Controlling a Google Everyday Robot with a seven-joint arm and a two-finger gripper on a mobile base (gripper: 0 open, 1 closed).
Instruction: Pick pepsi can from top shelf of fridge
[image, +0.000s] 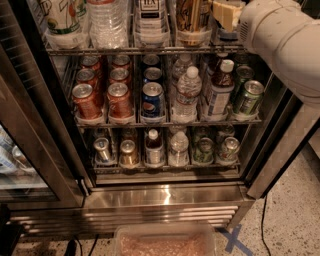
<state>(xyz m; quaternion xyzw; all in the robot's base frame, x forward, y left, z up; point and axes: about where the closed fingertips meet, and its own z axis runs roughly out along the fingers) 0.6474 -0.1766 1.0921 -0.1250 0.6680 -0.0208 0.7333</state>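
The fridge (165, 196) stands open in front of me. Its top shelf (150, 50) is a wire rack with clear trays of tall cans and bottles, cut off by the picture's upper edge. A tall dark can with white lettering stands in the middle tray; only its lower part shows. My white arm (282, 37) reaches in from the upper right. The gripper (226, 14) shows as a beige part at the right end of the top shelf, about two trays right of the dark can.
The middle rack holds short red cans (119, 98), short blue globe-logo cans (152, 100), water bottles (186, 95) and green cans (248, 96). A lower rack holds more drinks. The glass door (27, 135) hangs open at left. A clear bin (165, 242) sits on the floor.
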